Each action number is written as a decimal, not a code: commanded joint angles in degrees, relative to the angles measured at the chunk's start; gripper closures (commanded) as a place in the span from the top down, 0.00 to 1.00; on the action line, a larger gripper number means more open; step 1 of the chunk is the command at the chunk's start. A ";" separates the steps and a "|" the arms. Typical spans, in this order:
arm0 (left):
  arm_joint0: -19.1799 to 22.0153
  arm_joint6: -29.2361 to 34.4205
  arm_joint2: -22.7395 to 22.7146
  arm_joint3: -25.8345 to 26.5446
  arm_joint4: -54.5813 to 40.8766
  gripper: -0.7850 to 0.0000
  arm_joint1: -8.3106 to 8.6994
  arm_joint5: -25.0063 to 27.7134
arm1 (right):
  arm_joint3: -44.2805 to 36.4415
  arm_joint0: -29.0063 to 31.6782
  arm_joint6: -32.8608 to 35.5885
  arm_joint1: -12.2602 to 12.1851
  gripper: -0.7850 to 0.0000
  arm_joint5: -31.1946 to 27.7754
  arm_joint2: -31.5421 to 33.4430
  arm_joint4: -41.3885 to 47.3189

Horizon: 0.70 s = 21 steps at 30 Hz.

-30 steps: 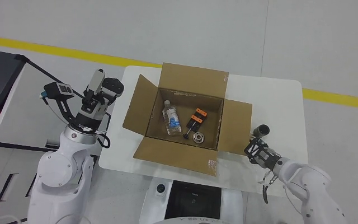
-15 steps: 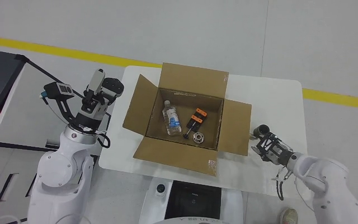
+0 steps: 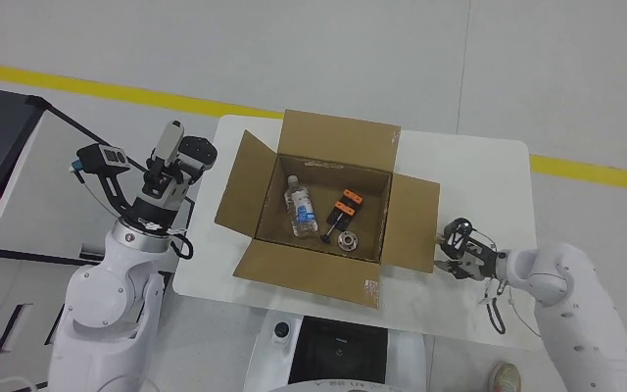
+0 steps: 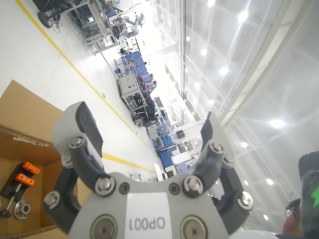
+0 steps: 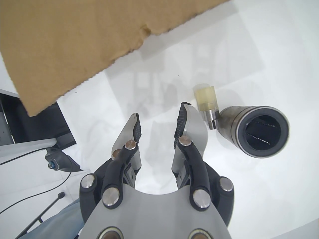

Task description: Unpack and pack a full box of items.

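The open cardboard box (image 3: 294, 269) stands mid-table with its flaps spread. Inside lie a clear bottle (image 3: 300, 204), an orange and black clamp (image 3: 343, 208) (image 4: 20, 177) and a metal flange (image 3: 346, 240) (image 4: 21, 209). My right gripper (image 3: 449, 249) (image 5: 159, 115) hovers low over the white table beside the box's right flap (image 5: 99, 26), open and empty. Just beside one of its fingers lie a metal cylinder (image 5: 251, 130) (image 3: 460, 226) and a small fitting with a yellowish cap (image 5: 206, 103). My left gripper (image 3: 196, 155) (image 4: 145, 123) is held up left of the box, open and empty, pointing upward.
The white table (image 3: 470, 167) has bare room behind and right of the box. Its right flap reaches out close to my right gripper. A dark stand (image 3: 20, 137) sits off the table's left side.
My right gripper has shifted back from the table's front edge and turned, ending beside the metal cylinder. The left arm has not moved.
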<state>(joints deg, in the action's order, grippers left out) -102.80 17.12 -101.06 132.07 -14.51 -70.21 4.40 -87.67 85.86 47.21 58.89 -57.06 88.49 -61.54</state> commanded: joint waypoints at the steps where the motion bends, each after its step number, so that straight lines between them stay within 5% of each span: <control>1: 0.00 0.00 0.00 0.00 0.00 1.00 0.00 0.00 | 0.19 -0.84 0.66 -0.32 0.34 0.65 -0.70 -1.09; 9: 0.00 0.00 0.00 0.00 0.00 1.00 0.00 0.00 | 0.98 -2.14 -0.25 -1.06 0.33 2.09 -2.59 -6.46; 21: 0.00 0.00 0.00 0.00 0.00 1.00 0.00 0.00 | 3.77 -2.97 -10.39 -1.25 0.33 6.88 -6.05 -15.59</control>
<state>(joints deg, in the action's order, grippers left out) -102.80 17.12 -101.06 132.07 -14.51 -70.21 4.40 -84.02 82.88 37.57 57.64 -50.59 82.62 -76.66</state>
